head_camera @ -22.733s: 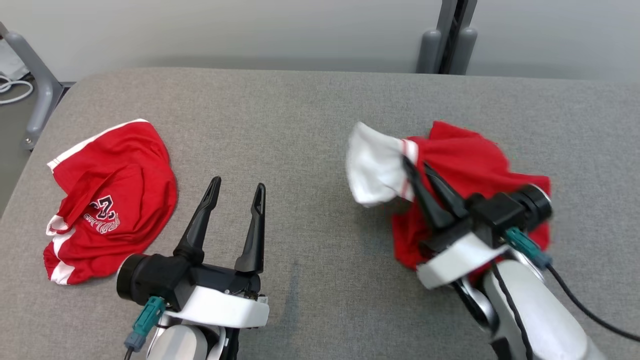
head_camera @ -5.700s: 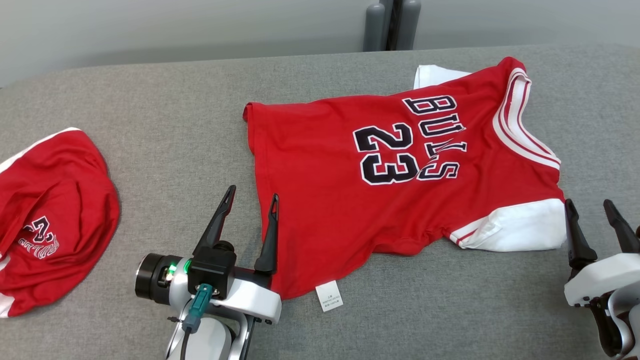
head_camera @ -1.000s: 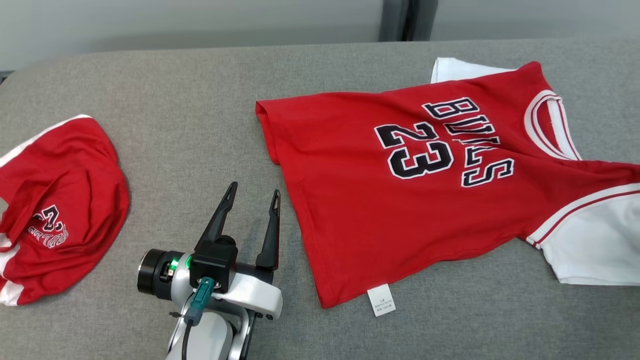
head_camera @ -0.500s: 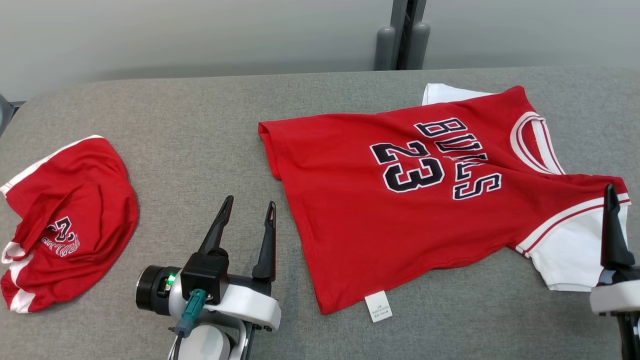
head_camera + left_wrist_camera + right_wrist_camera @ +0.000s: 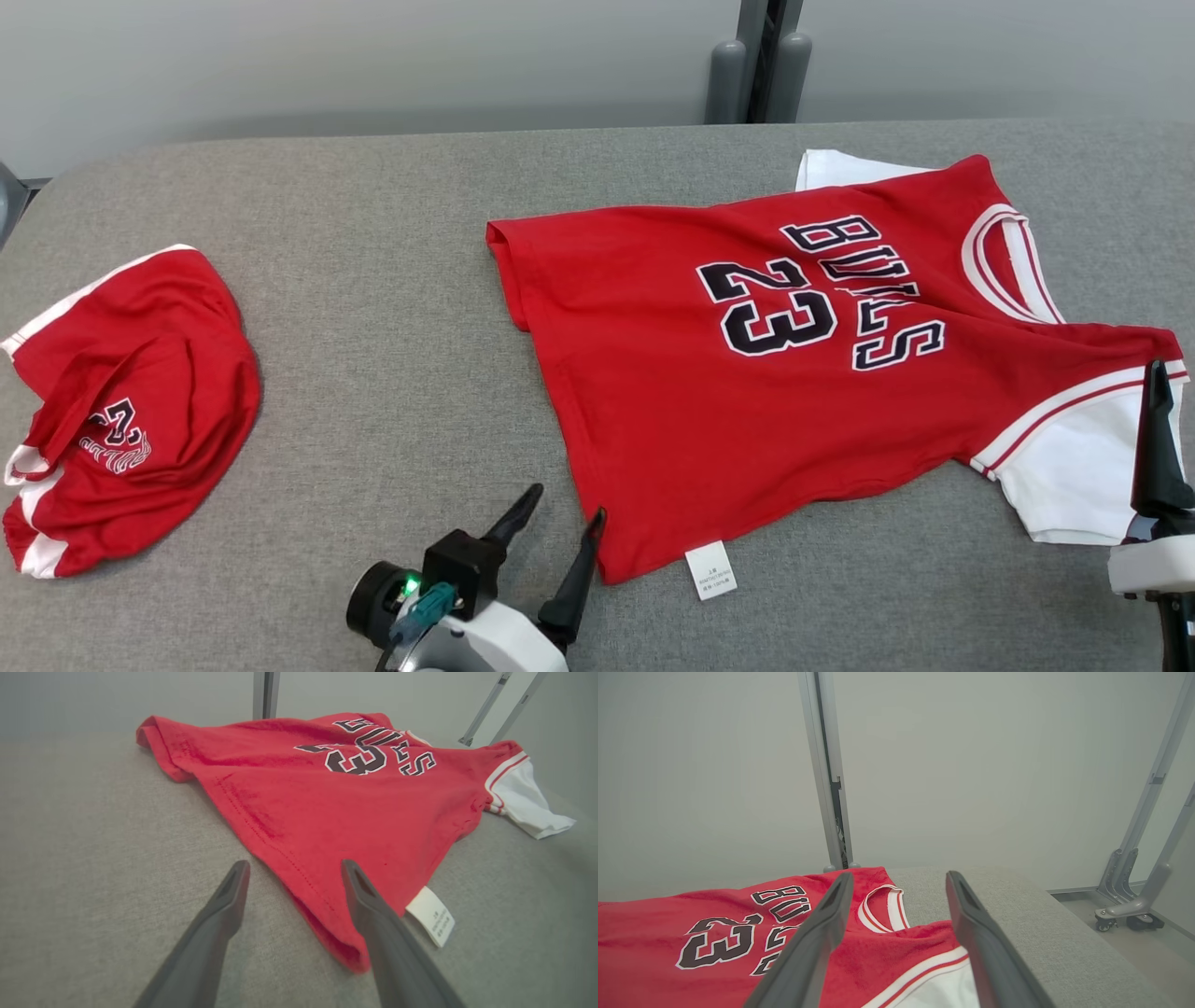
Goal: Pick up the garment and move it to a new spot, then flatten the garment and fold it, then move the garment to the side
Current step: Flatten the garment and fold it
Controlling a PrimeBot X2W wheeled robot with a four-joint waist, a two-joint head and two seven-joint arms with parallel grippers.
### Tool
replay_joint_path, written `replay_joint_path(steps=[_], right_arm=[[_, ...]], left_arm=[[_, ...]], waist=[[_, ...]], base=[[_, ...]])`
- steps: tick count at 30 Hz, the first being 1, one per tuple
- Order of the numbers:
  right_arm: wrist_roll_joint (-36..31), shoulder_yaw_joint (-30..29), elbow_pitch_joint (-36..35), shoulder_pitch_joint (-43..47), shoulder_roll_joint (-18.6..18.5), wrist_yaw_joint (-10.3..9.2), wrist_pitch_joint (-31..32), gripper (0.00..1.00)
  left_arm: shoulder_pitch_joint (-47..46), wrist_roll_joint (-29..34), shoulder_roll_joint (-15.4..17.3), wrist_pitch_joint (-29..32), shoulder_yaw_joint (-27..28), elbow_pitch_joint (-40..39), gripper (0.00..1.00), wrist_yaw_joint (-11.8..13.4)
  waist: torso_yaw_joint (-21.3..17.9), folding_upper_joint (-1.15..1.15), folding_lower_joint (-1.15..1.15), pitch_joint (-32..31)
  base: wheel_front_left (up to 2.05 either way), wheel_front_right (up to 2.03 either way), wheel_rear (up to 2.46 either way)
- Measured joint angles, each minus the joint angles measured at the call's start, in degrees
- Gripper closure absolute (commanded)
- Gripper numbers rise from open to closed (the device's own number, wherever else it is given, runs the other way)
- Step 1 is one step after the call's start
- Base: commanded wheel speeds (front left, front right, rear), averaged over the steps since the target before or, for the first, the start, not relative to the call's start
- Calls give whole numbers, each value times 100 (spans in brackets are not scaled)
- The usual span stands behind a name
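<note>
A red jersey [image 5: 775, 373] with white sleeves and "BULLS 23" lies spread face up on the grey table [image 5: 373, 233], its hem toward the left. My left gripper [image 5: 568, 502] is open at the hem's near corner, close to the white label [image 5: 711, 569]. In the left wrist view that gripper [image 5: 295, 865] straddles the hem edge of the jersey [image 5: 327, 788], one finger over the cloth and one over bare table. One of my right gripper's fingers [image 5: 1156, 448] stands over the near white sleeve. In the right wrist view the right gripper [image 5: 900, 876] is open above the jersey [image 5: 714, 947].
A second red garment [image 5: 131, 401] lies crumpled at the table's left end. A grey post [image 5: 761, 61] stands behind the table. Past the table's right edge are metal frame legs on castors [image 5: 1125, 905]. Bare table lies between the two garments.
My left gripper has moved nearer and to the right, from beside the hem to its near corner, and tilted. The jersey and the right gripper have hardly moved.
</note>
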Motion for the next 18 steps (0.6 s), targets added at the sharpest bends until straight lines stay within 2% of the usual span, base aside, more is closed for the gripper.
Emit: replay_joint_path(steps=[4,7,14,18], right_arm=[[0,-3,81,5,25,0,0,0],[-4,16,112,13,53,0,0,0],[-4,96,156,4,53,0,0,0],[-4,112,159,-13,45,0,1,0]], left_arm=[[-145,-356,8,272,-220,285,0,-393],[-188,-572,5,626,-408,375,0,-571],[-266,-849,207,1307,-854,287,0,-699],[-331,-832,287,1381,-931,212,0,-701]], waist=[[0,0,0,3],[-16,0,0,-4],[-92,0,0,18],[-147,0,0,68]], base=[[0,0,0],[0,0,0],[0,0,0],[0,0,0]])
